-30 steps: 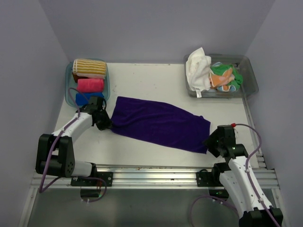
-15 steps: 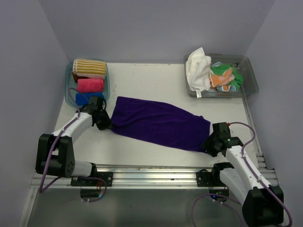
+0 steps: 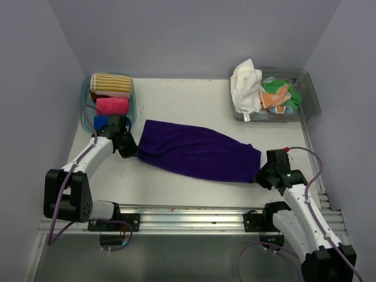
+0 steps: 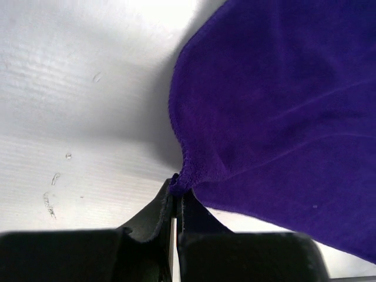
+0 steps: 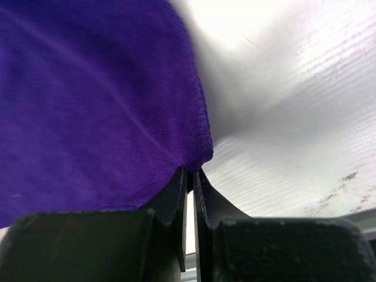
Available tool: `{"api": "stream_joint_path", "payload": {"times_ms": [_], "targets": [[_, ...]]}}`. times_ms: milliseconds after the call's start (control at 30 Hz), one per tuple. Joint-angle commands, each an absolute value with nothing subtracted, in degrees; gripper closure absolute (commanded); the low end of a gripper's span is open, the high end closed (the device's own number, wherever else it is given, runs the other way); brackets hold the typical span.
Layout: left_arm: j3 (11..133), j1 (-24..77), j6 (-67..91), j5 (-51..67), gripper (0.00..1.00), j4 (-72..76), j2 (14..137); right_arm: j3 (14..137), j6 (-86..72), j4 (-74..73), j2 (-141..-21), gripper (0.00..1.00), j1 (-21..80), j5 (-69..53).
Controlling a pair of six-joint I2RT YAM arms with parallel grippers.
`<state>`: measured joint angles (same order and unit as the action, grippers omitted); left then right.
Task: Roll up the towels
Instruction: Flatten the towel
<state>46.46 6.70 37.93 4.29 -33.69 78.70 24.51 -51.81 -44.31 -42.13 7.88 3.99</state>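
Now both arms sit low. Left arm [image 3: 93, 155] reaches along the left edge of the surface [image 3: 188, 97], left jaws pinched on a corner of the purple towel [image 3: 200, 155]. Right arm [image 3: 296, 197] sits by the right edge, right jaws newly closed on the opposite corner, open a second ago. Towel lies spread mid-surface, pulled straighter.

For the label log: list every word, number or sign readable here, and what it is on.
None readable.
What may be a tag on the white towel is too small to read.
The purple towel, blue tub, clear tub and table show no text.
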Motion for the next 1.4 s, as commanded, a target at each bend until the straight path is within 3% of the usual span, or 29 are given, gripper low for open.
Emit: {"api": "stream_joint_path", "payload": {"times_ms": [0, 267, 467, 900, 1133, 1367], "targets": [[55.44, 6.24, 35.16, 6.23, 1.0, -35.85, 73.32, 34.87, -50.46, -48.24, -41.39, 1.0, 8.09, 8.52], [79.5, 6.24, 32.08, 6.59, 1.0, -43.5, 68.47, 62.64, -42.19, -54.84, -45.0, 1.0, 8.0, 17.48], [90.33, 6.15, 31.2, 6.33, 1.0, -46.84, 64.87, 77.94, -38.32, -60.72, -44.13, 1.0, 8.0, 23.02], [93.25, 6.24, 31.73, 5.98, 1.0, -50.09, 49.84, 96.93, -37.52, -74.08, -36.48, 1.0, 8.0, 21.54], [92.38, 6.24, 32.69, 3.96, 1.0, -53.17, 46.14, 95.29, -40.87, -75.51, -34.37, 1.0, 8.0, 16.78], [79.21, 6.24, 33.58, 1.05, 1.0, -48.79, 54.9, 75.0, -38.59, -62.95, -38.49, 1.0, 7.91, 17.84]]}}
